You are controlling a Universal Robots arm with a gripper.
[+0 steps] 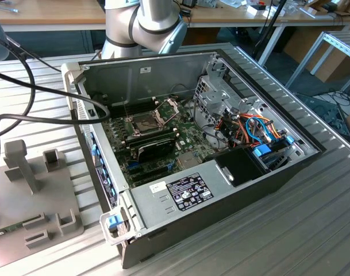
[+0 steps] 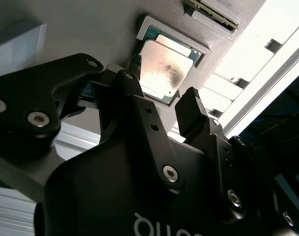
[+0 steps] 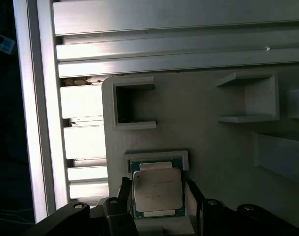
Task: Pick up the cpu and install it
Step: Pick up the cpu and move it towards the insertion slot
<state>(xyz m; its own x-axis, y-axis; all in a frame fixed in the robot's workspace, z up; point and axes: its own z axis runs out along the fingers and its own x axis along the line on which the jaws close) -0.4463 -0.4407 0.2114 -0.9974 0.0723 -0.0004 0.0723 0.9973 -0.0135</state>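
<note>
Well apart, the jaws flank the cpu (image 3: 156, 191) seated in its grey holder (image 3: 208, 147).

The cpu (image 3: 156, 191) (silver-topped) lies flat in a holder (image 3: 213, 162).

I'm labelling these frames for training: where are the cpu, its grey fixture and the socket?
cpu (image 3: 157, 191), first wrist view, middle of its metal top.
fixture (image 3: 203, 132), first wrist view, bare flat surface.
socket (image 1: 145, 122), exterior view, centre of the open socket.
</note>
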